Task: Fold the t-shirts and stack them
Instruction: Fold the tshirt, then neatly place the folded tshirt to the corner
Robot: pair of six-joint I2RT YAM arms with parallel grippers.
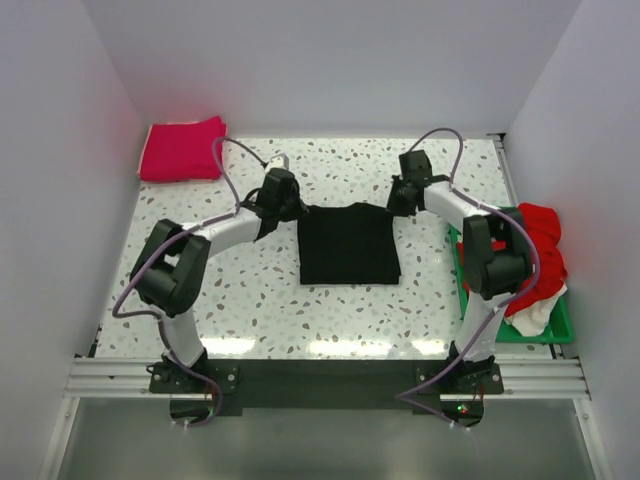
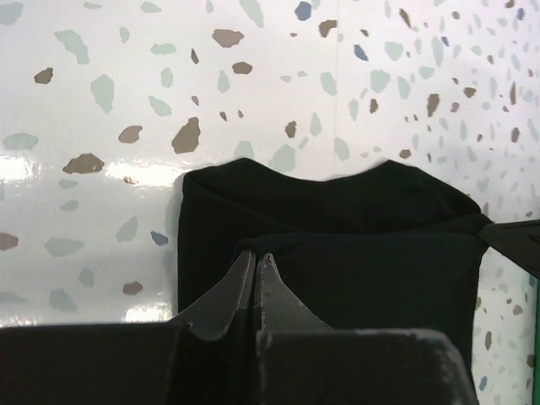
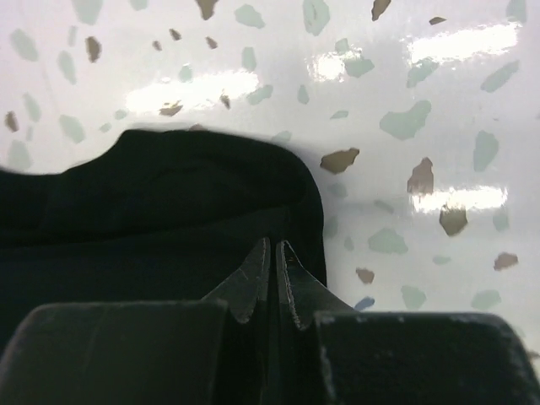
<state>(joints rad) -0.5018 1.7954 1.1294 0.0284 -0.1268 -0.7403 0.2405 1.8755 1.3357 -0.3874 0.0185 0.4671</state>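
The bench (image 1: 250,300) was a glossy white slab flecked with grey, brown and blue chips. At its middle lay the black t-shirt (image 1: 348,245), matte soft cloth folded into a near-square block with straight near and side edges. In the wrist views its far edge was rounded and lumpy, with an upper layer lying over a lower one.

The left tool (image 2: 256,263) sat at the shirt's far left corner. Its two dark pointed fingers were pressed tip to tip against the edge of the upper layer, and we could not tell whether any cloth lay between them. The right tool (image 3: 275,251) was closed the same way at the far right corner, its tips low against the black cloth.

Both arms rose from the near edge. The left elbow bent out toward the left edge and the right elbow stood above the green tray (image 1: 562,328). Both forearms angled inward to the shirt.

A pink t-shirt (image 1: 182,150), folded flat, rested in the far left corner. The tray, at the right edge, held a crumpled red t-shirt (image 1: 545,235) and a white t-shirt (image 1: 530,315).
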